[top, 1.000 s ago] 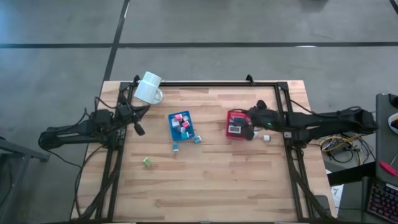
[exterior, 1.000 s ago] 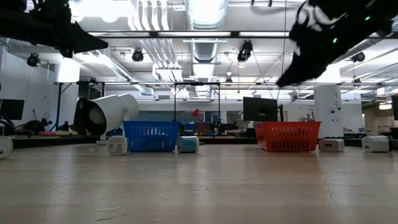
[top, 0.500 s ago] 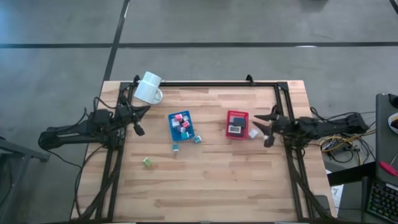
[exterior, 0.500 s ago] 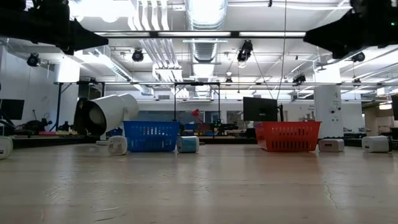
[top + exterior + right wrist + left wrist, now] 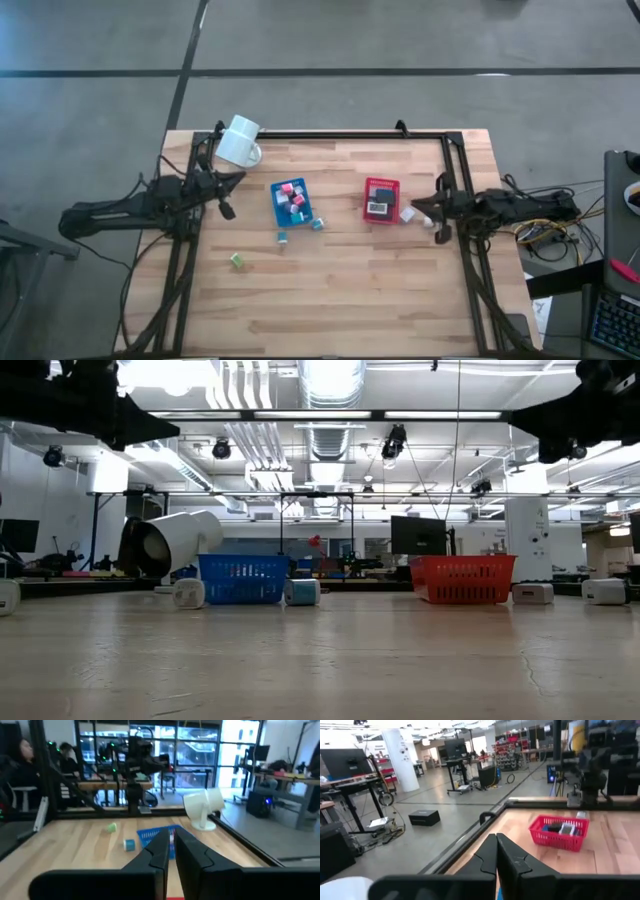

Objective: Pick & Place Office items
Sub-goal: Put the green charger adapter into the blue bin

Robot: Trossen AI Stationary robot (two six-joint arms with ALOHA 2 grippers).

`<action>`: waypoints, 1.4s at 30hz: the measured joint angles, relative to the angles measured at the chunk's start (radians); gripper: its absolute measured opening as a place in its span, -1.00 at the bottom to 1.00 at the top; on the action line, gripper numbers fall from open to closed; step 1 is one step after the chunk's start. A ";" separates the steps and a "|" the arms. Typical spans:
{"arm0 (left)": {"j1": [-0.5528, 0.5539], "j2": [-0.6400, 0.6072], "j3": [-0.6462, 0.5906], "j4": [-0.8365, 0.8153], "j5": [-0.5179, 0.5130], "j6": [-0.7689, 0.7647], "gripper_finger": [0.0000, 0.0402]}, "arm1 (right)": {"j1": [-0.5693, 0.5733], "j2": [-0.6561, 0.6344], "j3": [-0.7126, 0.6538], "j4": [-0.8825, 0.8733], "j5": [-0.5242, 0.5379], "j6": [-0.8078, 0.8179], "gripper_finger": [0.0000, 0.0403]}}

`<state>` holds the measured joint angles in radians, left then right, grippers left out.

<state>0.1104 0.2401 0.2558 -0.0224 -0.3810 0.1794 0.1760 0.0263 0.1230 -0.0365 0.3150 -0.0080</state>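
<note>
**Supervisor:** Count, please.

**Operator:** From overhead I see one white mug (image 5: 240,141) on its side at the upper left of the table (image 5: 340,290), one blue tray (image 5: 292,201) left of centre and one red tray (image 5: 381,199) right of centre. The blue tray holds a cluster of small blocks (image 5: 294,198) in pink, white and blue; I cannot count them exactly. Loose on the wood I count five: a green block (image 5: 237,260) at lower left, a teal block (image 5: 282,237) and a blue block (image 5: 317,223) just below the blue tray, and two white blocks (image 5: 408,213) right of the red tray.

**Supervisor:** Grippers?

**Operator:** The left gripper (image 5: 226,208) sits closed at the table's left edge, below the mug, well apart from the blocks. The right gripper (image 5: 438,213) sits at the right edge, fingers together, empty; the white blocks lie just beside it.

**Supervisor:** Surroundings?

**Operator:** The table is a pale wood plank top in a black frame on a grey concrete floor. The room behind shows desks, monitors and ceiling ducts. In my right wrist view, seated people (image 5: 22,755) appear at the upper left.
</note>
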 joint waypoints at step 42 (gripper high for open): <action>0.000 0.090 0.000 0.102 0.068 0.049 -0.95 | -0.260 0.002 -0.055 -0.070 -0.106 0.087 -0.96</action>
<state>0.1108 0.3302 0.2554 0.0794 -0.3134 0.2282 -0.0837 0.0284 0.0681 -0.1063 0.2089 0.0793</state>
